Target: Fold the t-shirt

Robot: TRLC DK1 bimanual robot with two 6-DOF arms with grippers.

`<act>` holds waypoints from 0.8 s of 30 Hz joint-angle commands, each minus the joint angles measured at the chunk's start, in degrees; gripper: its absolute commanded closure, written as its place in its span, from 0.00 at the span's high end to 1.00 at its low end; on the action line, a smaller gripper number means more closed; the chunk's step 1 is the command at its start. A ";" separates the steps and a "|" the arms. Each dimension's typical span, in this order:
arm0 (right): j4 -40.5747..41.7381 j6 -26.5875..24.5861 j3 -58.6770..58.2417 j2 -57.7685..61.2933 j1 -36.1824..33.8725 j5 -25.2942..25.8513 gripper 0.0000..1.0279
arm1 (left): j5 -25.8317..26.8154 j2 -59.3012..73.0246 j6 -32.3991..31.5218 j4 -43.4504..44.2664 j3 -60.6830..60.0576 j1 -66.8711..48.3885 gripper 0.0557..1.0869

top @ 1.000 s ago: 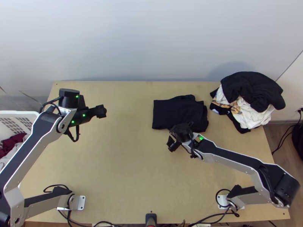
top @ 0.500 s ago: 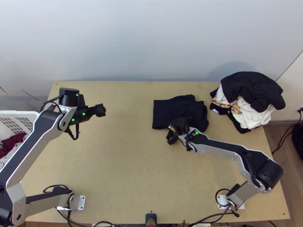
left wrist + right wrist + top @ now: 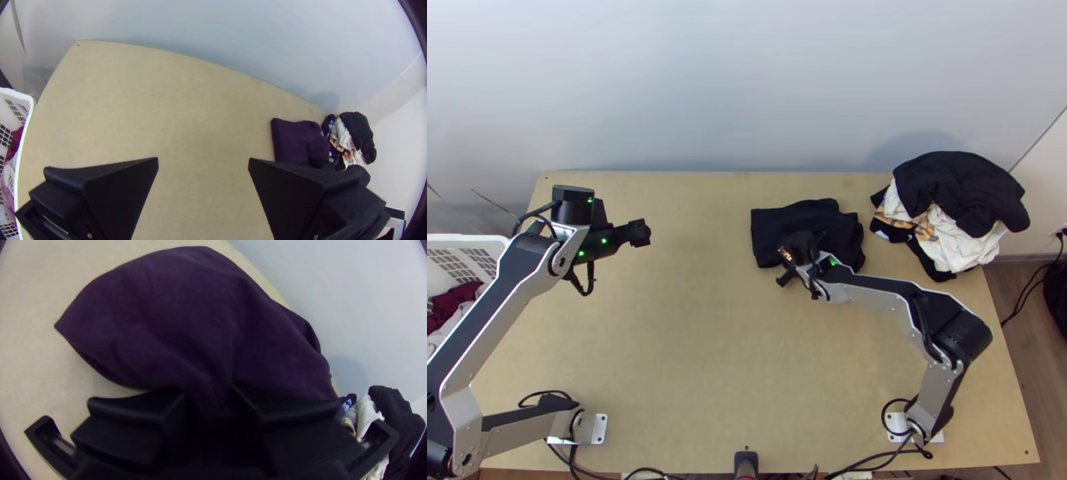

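Softly creased, the dark t-shirt (image 3: 775, 224) lies folded in a small, puffy block, and the right gripper (image 3: 785, 277) pinches its near edge, bunching cloth between its fingers. Past those fingers, to the right, is a messy pile of clothes (image 3: 955, 212), black, white and tan, with pale print on a dark bit. Far to their left, the left gripper (image 3: 641, 233) has its flat black fingers spread wide over the smooth, light wooden table (image 3: 667, 360). Left of these is a white basket (image 3: 467, 238) with holes, holding dark red cloth (image 3: 455, 306). Beyond both pairs of fingers stands a plain, pale wall (image 3: 707, 88)
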 commanded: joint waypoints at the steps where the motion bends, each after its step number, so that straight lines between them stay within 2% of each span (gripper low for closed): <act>1: -1.32 0.95 2.18 0.57 -0.28 1.29 0.03 | -0.12 -0.73 -0.01 -0.39 0.33 0.30 0.96; 4: -5.01 5.25 3.85 -3.03 -0.19 2.35 0.03 | -0.12 -1.17 -0.01 -0.57 0.51 0.30 0.96; 12: -25.14 19.32 17.83 -13.85 0.51 4.37 0.03 | -0.12 -2.58 -0.63 -1.44 0.42 0.38 0.96; 19: -40.43 30.04 28.20 -20.52 -3.71 3.67 0.03 | -0.21 -5.13 -1.07 -2.50 -1.51 1.53 0.96; 24: -44.39 31.45 28.90 -27.20 -9.68 2.61 0.03 | -0.30 -7.76 -0.89 -3.03 -4.68 2.58 0.96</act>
